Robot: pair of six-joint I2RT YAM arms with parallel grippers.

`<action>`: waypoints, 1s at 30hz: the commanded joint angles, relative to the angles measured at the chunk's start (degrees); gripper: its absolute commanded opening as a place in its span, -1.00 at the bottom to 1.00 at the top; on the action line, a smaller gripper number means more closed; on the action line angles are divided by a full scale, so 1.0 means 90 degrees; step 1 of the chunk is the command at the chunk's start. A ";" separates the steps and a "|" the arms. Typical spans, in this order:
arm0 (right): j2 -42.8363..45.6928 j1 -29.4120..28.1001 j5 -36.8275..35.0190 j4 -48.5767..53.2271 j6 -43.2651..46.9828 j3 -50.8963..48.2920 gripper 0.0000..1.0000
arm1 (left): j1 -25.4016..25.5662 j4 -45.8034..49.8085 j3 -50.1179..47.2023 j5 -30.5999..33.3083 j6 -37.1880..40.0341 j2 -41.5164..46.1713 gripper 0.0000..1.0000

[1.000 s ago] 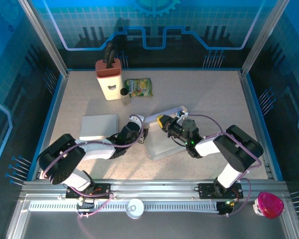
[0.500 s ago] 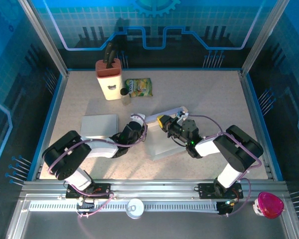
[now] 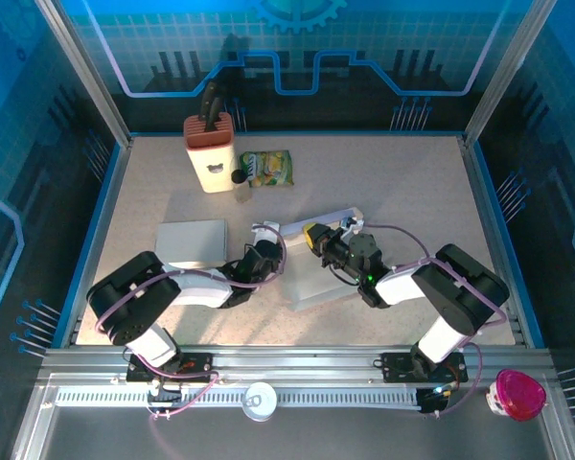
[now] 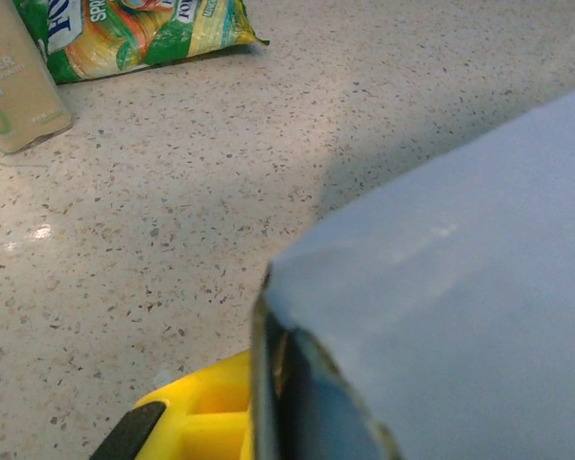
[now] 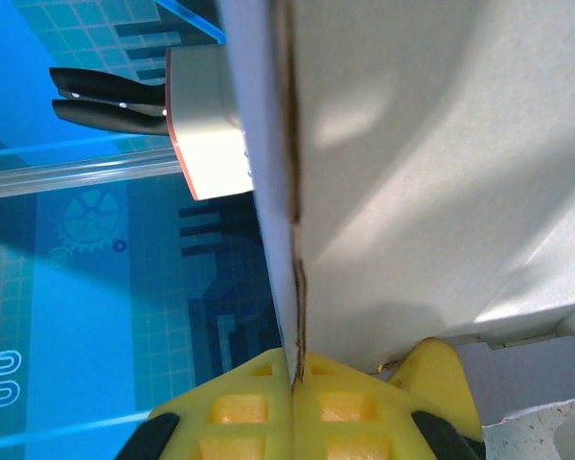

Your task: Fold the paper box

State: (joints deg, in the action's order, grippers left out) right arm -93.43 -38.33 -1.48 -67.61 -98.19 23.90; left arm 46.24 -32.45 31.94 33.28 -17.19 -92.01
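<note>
Near rail: a white round disc is sitting on the slotted rail between the two arm bases. A pink domed thing is resting outside the frame at the near right corner.

Both arms are reaching forward and inward, with their wrists meeting around the middle of the desk.

I am reading the left claw as closed on the paper box. In the left wrist view the raw cardboard edge is running down against one yellow finger pad. The grey panel is covering the other finger. From above, this claw is sitting at the box's left edge.

The right claw is clamping the box as well. In the right wrist view its two yellow pads are pressing together on a thin cardboard edge with no gap between them. From above, it is holding near the far left part of the box, by the long white flap.

The box is lying mid-desk between the two claws. Its main panel is slanting toward the near right, and the flap is running along its far side.

A flat grey sheet is lying on the desk just left of the left wrist, apart from the box.

Farther back, a green-yellow snack bag is lying flat. Just left of it a cream knife block with a reddish top is standing upright, dark handles sticking out.
</note>
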 commanded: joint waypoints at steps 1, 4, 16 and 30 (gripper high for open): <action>-0.0021 -0.0264 -0.0125 0.0264 -0.0109 -0.0167 -1.00 | 0.0085 -0.0113 0.0309 0.0034 -0.0583 -0.0210 -1.00; -0.0130 -0.0381 -0.0254 0.0155 -0.0229 -0.0213 -1.00 | 0.0104 -0.0011 0.0467 0.0026 -0.0685 -0.0289 -1.00; 0.0065 -0.0387 -0.0403 0.0237 -0.0060 -0.0379 -0.70 | 0.0121 0.1195 0.0696 0.0424 -0.0796 -0.0020 -1.00; 0.3995 0.0678 0.0286 0.5376 0.1864 -0.0134 0.53 | -0.0785 0.2676 0.0493 -0.1162 -0.0158 0.1068 -1.00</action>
State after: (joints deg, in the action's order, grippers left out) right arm -62.54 -34.92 -0.34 -34.54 -88.29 20.93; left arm 41.58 -12.69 36.80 29.50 -20.45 -85.19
